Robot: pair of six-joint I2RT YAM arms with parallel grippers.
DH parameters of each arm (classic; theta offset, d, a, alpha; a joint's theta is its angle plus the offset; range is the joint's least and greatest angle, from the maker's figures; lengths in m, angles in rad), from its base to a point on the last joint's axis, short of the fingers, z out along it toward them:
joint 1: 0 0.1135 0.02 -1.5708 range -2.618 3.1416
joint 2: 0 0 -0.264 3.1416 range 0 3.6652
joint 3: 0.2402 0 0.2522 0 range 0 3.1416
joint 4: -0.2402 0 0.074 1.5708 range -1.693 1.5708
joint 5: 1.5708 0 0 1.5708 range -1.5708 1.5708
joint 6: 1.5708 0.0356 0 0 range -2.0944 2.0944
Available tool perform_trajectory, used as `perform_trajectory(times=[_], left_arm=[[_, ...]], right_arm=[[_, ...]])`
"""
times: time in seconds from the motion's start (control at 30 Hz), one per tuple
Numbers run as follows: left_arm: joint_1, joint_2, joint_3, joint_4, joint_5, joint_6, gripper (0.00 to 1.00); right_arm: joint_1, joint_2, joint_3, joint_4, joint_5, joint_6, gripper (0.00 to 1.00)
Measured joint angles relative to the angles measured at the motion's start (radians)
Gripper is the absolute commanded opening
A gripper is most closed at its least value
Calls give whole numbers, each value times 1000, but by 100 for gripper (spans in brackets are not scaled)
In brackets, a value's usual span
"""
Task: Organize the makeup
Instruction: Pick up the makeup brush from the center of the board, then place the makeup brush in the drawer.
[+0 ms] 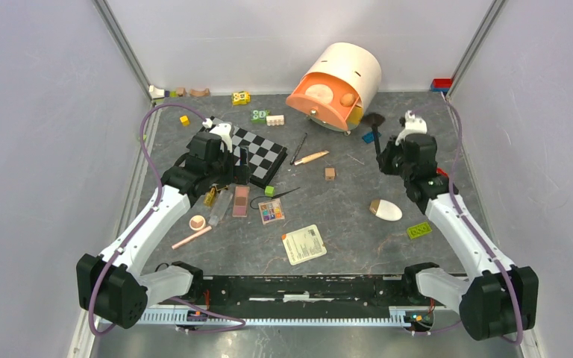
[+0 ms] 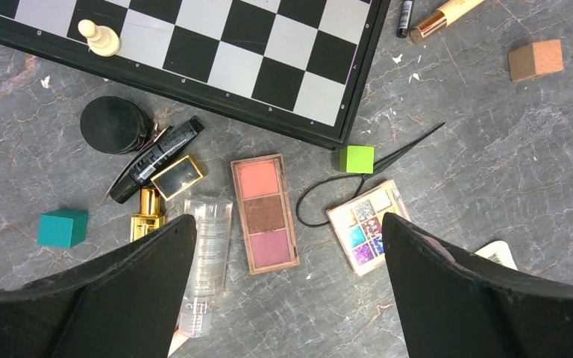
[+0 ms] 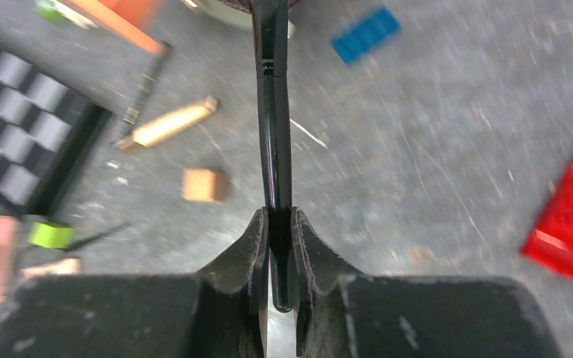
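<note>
1. Left wrist: shows left fingers (image 2: 119,298) spread wide, holding nothing, with pink palette (image 2: 264,212) between them on the counter (image 2: 492,149) and clear tube (image 2: 205,261) just beside one.
2. Right wrist: shows right fingers (image 3: 242,253) nearly shut, pinching the black brush (image 3: 272,112) by its handle, brush running straight ahead from them.
3. Top: shows left arm (image 1: 145,220) extended forward beside the chessboard (image 1: 265,153), right arm (image 1: 459,224) extended forward too, brush head near the orange container (image 1: 336,82).

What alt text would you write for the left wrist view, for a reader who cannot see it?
The open left pincer hovers above a pink eyeshadow palette on a grey table, with a clear tube to its left and a multicolour palette to its right. Beyond them lies a chessboard with one white pawn on it.
</note>
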Motion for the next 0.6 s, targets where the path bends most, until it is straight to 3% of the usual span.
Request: perform_trajectory(times=[0.33, 0.6], left_arm=[[0, 0, 0, 0, 0, 0, 100], [0, 0, 0, 0, 2, 0, 100]], right_arm=[[1, 188, 412, -80, -270, -70, 0], [1, 459, 726, -246, -355, -184, 0]])
